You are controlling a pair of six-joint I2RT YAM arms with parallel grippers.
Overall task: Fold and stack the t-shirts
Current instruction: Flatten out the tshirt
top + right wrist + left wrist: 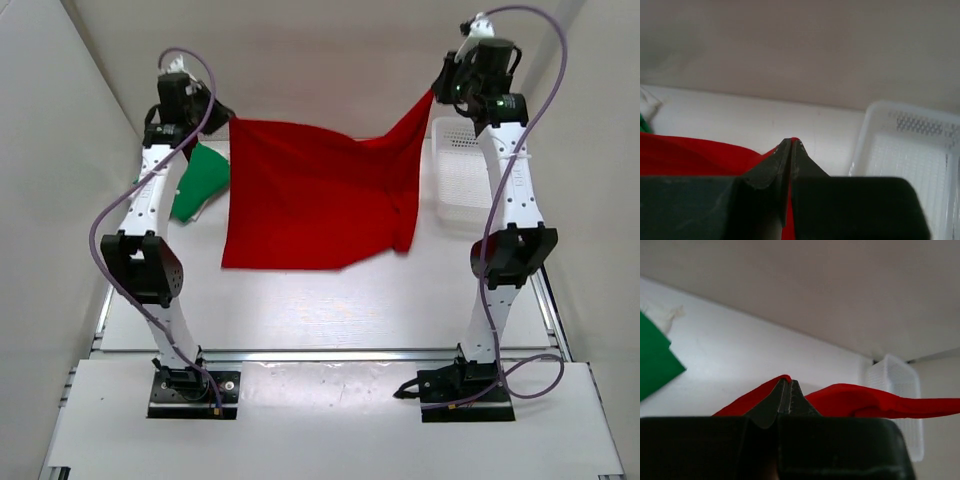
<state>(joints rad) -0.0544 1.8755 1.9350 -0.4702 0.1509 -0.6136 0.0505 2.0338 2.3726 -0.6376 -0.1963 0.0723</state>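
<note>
Two-handed hold on the red t-shirt (310, 195): left hand (222, 118) pinching its 10 o'clock corner, right hand (435, 93) pinching the 2 o'clock corner. Hangs spread between them, lower edge down at the tabletop (320, 310) toward 6 o'clock. Flanked by the green t-shirt (205, 182) at 9 o'clock and the white basket (462, 175) at 3 o'clock.
</note>
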